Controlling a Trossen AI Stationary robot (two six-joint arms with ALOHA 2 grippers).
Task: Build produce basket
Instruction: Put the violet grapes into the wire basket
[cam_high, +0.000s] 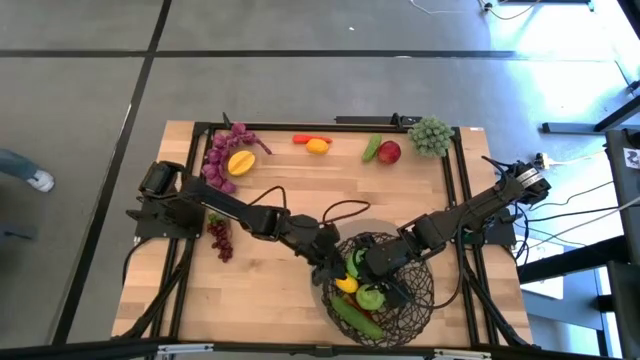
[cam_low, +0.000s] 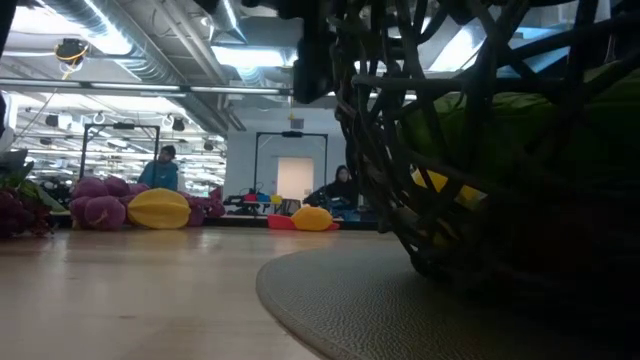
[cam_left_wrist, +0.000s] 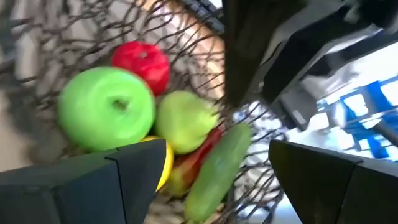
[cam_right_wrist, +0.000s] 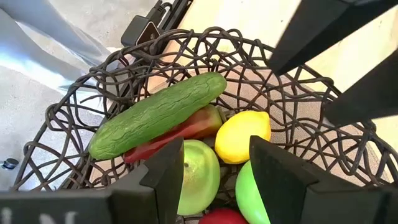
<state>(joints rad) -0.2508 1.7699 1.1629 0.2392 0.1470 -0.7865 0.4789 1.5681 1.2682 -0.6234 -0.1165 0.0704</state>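
Both your grippers hover over the basket (cam_high: 415, 305), left gripper (cam_left_wrist: 211, 168) and right gripper (cam_right_wrist: 214, 162) released, holding nothing. Inside lie a cucumber (cam_right_wrist: 155, 115) and a lemon (cam_right_wrist: 242, 135).

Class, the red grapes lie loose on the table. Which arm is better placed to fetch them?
Left: the red grapes lie beside the left arm; the right gripper hangs over the basket, farther off.

Two dark jointed arms, trailing black cables, each claw with angular black fingers (cam_right_wrist: 168, 174).
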